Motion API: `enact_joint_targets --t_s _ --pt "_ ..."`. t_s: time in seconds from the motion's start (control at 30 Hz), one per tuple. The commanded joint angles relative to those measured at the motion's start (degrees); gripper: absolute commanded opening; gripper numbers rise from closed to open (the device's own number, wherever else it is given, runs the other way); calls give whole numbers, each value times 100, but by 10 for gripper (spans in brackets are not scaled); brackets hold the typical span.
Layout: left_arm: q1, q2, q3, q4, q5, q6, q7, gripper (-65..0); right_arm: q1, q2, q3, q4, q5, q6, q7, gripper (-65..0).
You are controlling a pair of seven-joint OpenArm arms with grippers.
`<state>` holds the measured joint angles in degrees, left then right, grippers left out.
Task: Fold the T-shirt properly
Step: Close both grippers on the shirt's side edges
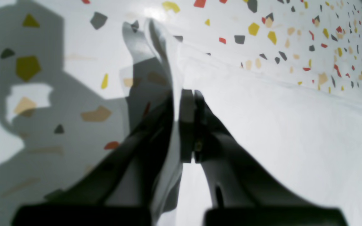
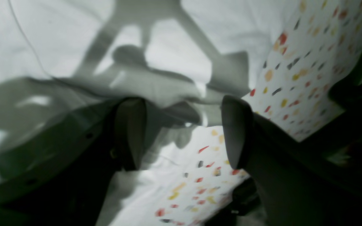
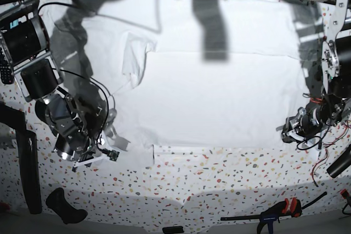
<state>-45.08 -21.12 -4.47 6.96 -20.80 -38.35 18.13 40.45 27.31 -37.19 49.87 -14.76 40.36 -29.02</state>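
The white T-shirt [image 3: 219, 97] lies spread flat across the speckled table, with one sleeve folded inward at the upper left [image 3: 134, 58]. My left gripper [image 1: 191, 94] is shut on a thin raised fold at the T-shirt's edge [image 1: 168, 62]. In the base view it sits at the shirt's right edge [image 3: 286, 130]. My right gripper [image 2: 184, 131] is open and low over the shirt's lower left corner [image 2: 58, 37], with cloth and speckled table showing between its fingers. It also shows in the base view [image 3: 112, 135].
The speckled table [image 3: 219, 179] runs along the front. A black and orange clamp [image 3: 279, 210] lies at the front right and a black object [image 3: 63, 204] at the front left. Black boxes [image 3: 24, 39] and cables stand at the left edge.
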Motion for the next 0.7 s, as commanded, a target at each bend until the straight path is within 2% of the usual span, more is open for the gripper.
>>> enact_joint_targets --t_s 0.0,0.13,0.27,0.33,0.4,0.43,0.47,0.57,0.6,0.67 --pt "-173 -66 0 52 -28 -28 -76 -650 210 81 -4 74 -140 -36 142 -278" --pt "-173 -66 0 52 -28 -28 -111 -650 208 107 -144 74 -332 -36 466 -278" --pt "-173 -66 0 52 -28 -28 -107 -650 205 111 -184 74 -291 -36 437 -295" --pt "-173 -66 0 52 -26 -28 -107 -650 205 111 -184 74 125 -36 122 -295" --pt "-173 -66 0 52 -28 -28 -107 -650 208 111 -177 74 1043 -36 -629 -295" --pt "-173 -66 0 52 -28 -28 -109 -650 208 111 -157 74 1567 -232 -994 -295" --pt "-175 -66 0 52 -28 -28 -109 -650 208 111 -107 74 2065 -610 -1292 -295" --pt "-173 -66 0 52 -28 -28 -109 -650 197 109 260 74 3150 -1725 -1580 -295" --pt "-173 -66 0 52 -28 -28 -109 -650 181 105 472 74 3338 -2011 -1657 -295" --pt "-173 -66 0 52 -31 -28 -111 -650 125 70 1016 74 3364 -2240 -1683 -295"
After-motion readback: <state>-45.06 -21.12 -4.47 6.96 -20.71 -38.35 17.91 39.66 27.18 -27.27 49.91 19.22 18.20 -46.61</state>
